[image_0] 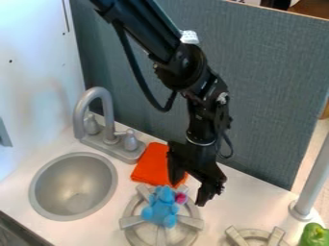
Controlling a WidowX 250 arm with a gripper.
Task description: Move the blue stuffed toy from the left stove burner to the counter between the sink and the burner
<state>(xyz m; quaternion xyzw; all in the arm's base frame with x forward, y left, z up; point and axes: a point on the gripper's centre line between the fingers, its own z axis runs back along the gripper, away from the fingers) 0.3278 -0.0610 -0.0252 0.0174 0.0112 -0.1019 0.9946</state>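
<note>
The black gripper (189, 191) hangs over the back right of the left burner, its two fingers apart with nothing seen between them. Just below and to the left, a light blue stuffed toy (162, 209) lies on the grey burner grate (132, 222). A small pink part (181, 197) shows at the toy's upper right side, close to the gripper. Behind the toy, an orange cloth (153, 163) is spread on the white counter, partly hidden by the gripper's left finger.
To the left are a round grey sink (72, 185) and a grey faucet (108, 117). A second burner (257, 237) and a green pepper (315, 235) stand at the lower right, near a grey post (313, 178). A blue-grey panel (270, 91) rises behind the counter.
</note>
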